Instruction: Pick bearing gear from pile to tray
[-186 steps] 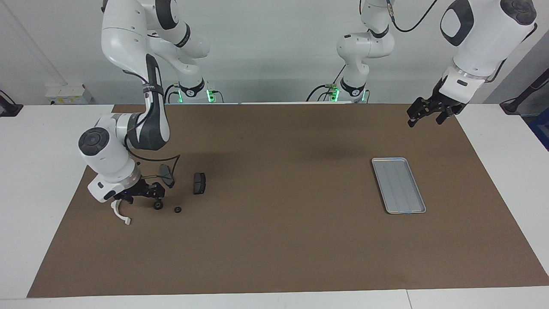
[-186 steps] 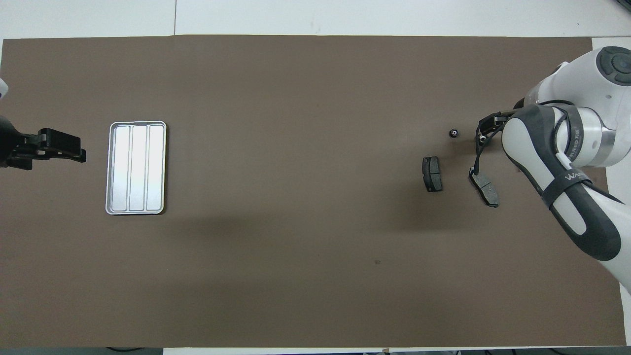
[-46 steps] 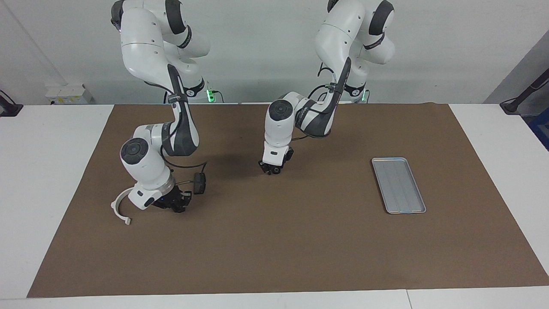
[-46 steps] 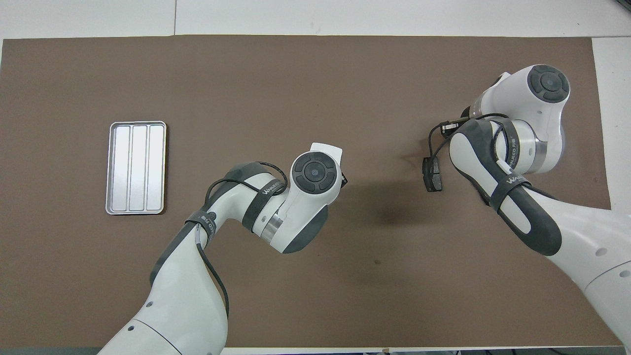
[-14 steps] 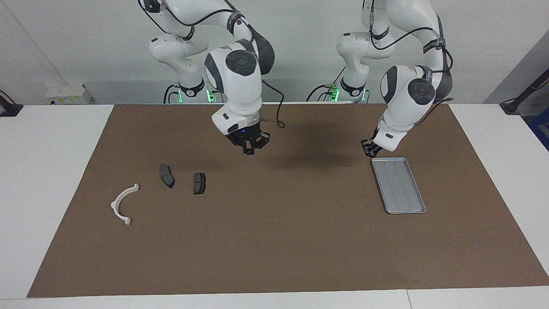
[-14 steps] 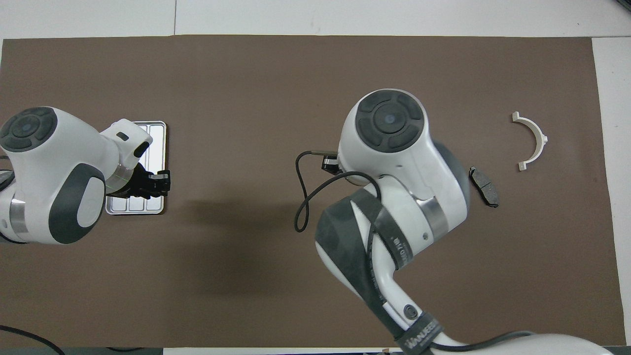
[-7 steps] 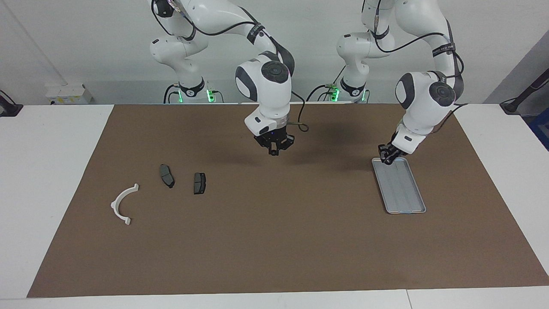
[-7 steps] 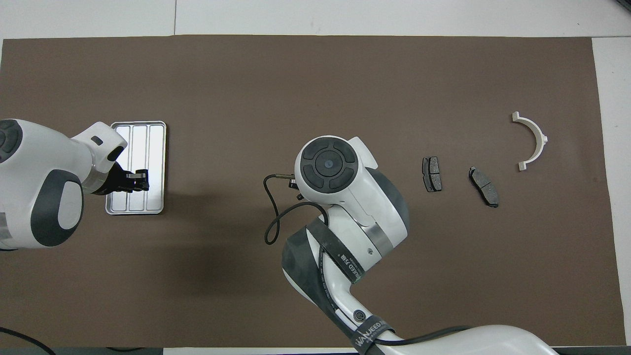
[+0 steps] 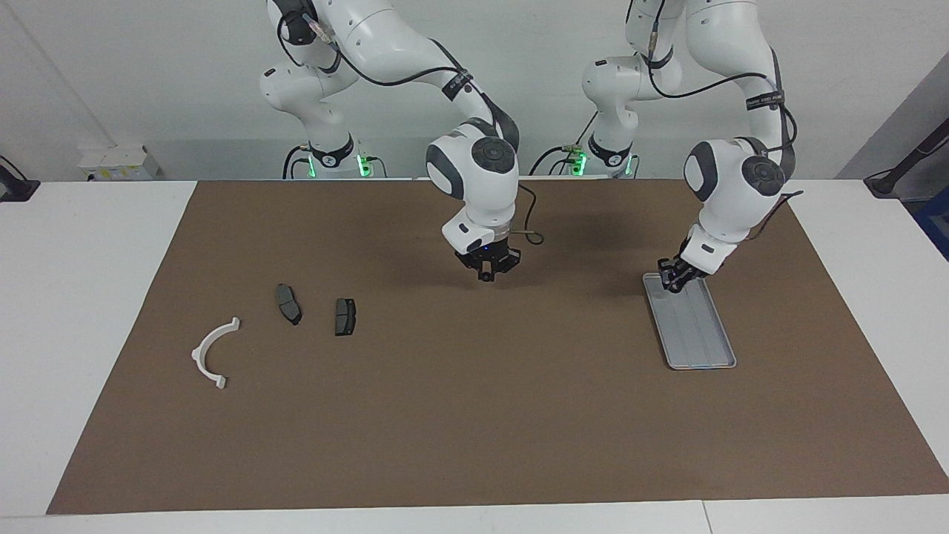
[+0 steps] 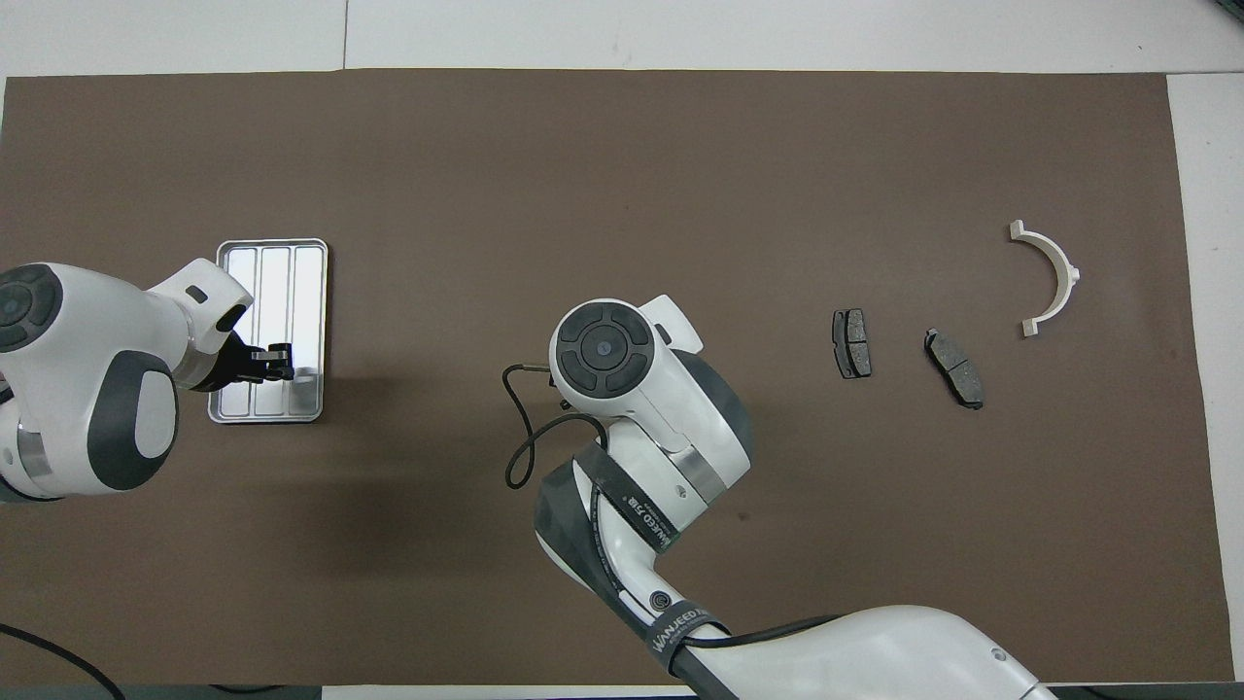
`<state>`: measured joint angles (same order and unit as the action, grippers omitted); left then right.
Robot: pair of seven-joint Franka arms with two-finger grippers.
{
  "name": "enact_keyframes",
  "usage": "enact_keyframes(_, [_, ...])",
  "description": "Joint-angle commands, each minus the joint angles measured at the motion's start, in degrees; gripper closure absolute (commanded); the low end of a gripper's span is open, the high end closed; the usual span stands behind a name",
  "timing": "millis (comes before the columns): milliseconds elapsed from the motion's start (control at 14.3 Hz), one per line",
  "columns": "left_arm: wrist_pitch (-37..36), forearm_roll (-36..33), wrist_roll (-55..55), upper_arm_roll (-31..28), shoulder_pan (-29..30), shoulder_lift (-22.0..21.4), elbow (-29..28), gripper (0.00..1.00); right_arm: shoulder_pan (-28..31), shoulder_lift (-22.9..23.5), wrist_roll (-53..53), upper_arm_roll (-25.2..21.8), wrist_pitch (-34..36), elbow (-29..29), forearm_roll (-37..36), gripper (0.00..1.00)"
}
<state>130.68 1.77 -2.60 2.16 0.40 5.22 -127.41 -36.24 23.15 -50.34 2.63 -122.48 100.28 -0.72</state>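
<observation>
Delivery under way at the tray (image 9: 703,354); no bearing gear visibly set down in it yet.
Left gripper (image 9: 676,277) low over the tray's end nearer the robots; impossible to tell its grip or any load. Right gripper (image 9: 485,273) clenched shut above the middle of the mat (image 9: 474,415), perhaps on a small dark piece. Of the pile, only the white arc (image 9: 213,356) and two brake pads (image 9: 288,303) (image 9: 344,316) in sight. Probably to do: release into the tray.
</observation>
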Motion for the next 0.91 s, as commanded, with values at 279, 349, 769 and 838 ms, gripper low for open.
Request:
enact_keyframes(279, [4.2, 0.4, 2.2, 0.4, 1.7, 1.8, -1.5, 1.00, 0.9, -0.3, 2.7, -0.1, -8.1, 6.9, -0.6, 1.00])
enact_keyframes(349, [4.5, 0.4, 2.2, 0.4, 1.8, 1.8, -1.8, 1.00, 0.9, -0.2, 2.5, -0.1, -8.8, 7.1, -0.5, 1.00])
enact_keyframes(769, [5.3, 0.4, 2.2, 0.4, 1.7, 2.0, -3.0, 0.92, 0.8, -0.6, 1.7, -0.1, -11.0, 9.4, 0.3, 0.73])
enact_keyframes(838, [5.3, 0.4, 2.3, 0.4, 1.7, 2.0, -3.0, 0.73, 0.9, -0.6, 1.3, -0.1, -10.9, 9.4, 0.4, 0.31])
